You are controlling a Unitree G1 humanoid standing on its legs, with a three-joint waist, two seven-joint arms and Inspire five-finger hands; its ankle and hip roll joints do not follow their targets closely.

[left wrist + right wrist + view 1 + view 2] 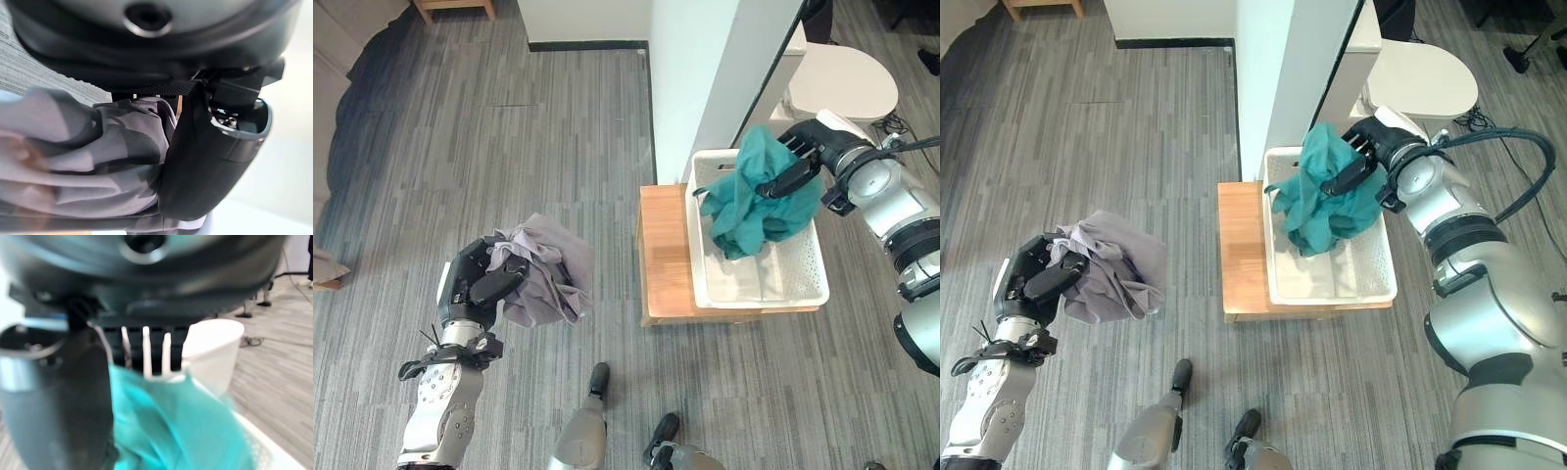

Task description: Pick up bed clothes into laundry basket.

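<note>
The right hand (pixel 800 164) is curled round a bunched teal cloth (pixel 759 196), thumb pinching it against the fingers, and holds it hanging over the white laundry basket (pixel 807 284). The cloth's lower folds look to reach down inside the basket, though whether they touch its floor I cannot tell. The left hand (pixel 480 279) is closed on a grey cloth (pixel 543 269), which hangs in the air above the grey plank floor (pixel 509 147), well apart from the basket.

What could go wrong: the teal bundle sits toward the basket's far-left corner, so if the hand lets go with folds draped across the rim, part of it may slide out onto the wooden stand (pixel 664 257) or the floor. The grey cloth has a long way to travel — a loose hanging tail could slip from the pinch on the way across, or snag the stand's edge. The white wall corner (pixel 705 78) stands just behind the basket, and an arm swinging in could brush it.

The basket rests on the low wooden stand; apart from the teal cloth hanging into it, its perforated floor looks bare. A toilet (pixel 842 83) stands beyond it.
</note>
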